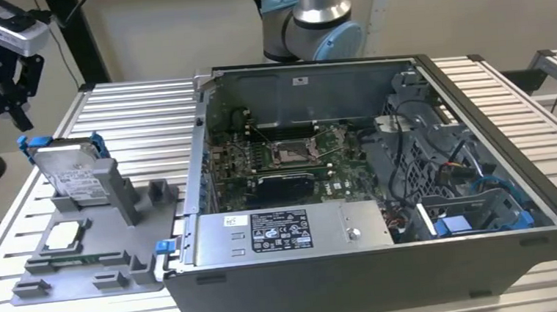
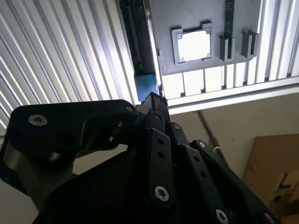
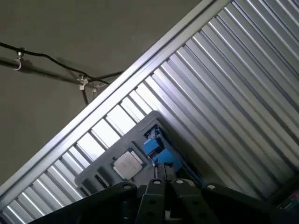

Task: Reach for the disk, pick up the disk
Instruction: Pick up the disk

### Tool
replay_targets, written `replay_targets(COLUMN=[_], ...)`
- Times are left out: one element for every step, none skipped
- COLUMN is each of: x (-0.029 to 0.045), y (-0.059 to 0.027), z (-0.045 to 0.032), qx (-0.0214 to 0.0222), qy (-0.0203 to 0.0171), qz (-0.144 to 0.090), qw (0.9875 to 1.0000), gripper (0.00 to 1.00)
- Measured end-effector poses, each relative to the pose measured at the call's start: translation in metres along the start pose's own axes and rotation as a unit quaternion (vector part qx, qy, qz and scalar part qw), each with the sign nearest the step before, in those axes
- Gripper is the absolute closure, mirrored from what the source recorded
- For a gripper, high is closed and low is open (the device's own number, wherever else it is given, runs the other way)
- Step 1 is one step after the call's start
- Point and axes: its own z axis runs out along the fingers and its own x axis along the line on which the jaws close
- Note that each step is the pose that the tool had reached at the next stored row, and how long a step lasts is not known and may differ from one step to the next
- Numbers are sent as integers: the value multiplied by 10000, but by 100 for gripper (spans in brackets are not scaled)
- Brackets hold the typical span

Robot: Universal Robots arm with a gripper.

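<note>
We can read no print. We see a white label point(image 1: 86, 186) on the disk point(image 1: 63, 165), a black-and-white label point(image 1: 281, 231) on the power supply point(image 1: 357, 228), and a small white sticker point(image 1: 300, 81) on the case wall point(image 1: 343, 85).

A: Light?
B: Even, soft in the exterior view; pale sheen on the bench point(image 1: 128, 107) slats, computer case point(image 1: 366, 282) shadowed inside.
A: Wrist views?
B: Slats glare white; the tool point(image 2: 154, 105) sits in dark silhouette.

The disk point(image 1: 71, 170) is standing upright in the holder point(image 1: 120, 274) below the gripper point(image 1: 8, 109); the chip point(image 1: 63, 234) is lying farther off, the computer case point(image 1: 365, 268) farthest.
</note>
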Motion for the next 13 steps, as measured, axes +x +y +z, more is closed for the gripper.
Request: replay_targets(x=[0,0,0,0,0,0,0,0,0,0,0,0,0], y=[0,0,0,0,0,0,0,0,0,0,0,0,0], z=[0,0,0,0,0,0,0,0,0,0,0,0,0], qx=[0,1,1,2,2,3,3,4,4,5,5,5,5], qy=[3,6,9,12,15,17,21,24,26,29,32,35,38], qz=[-89,-183,-272,-362,-452,-544,-640,-726,-819,-911,-1003,-1090,-1182], qw=[10000,9998,9996,9993,9990,9985,9979,9974,9966,9958,9950,9940,9930], gripper=[100,100,100,100,100,100,100,100,100,100,100,100,100])
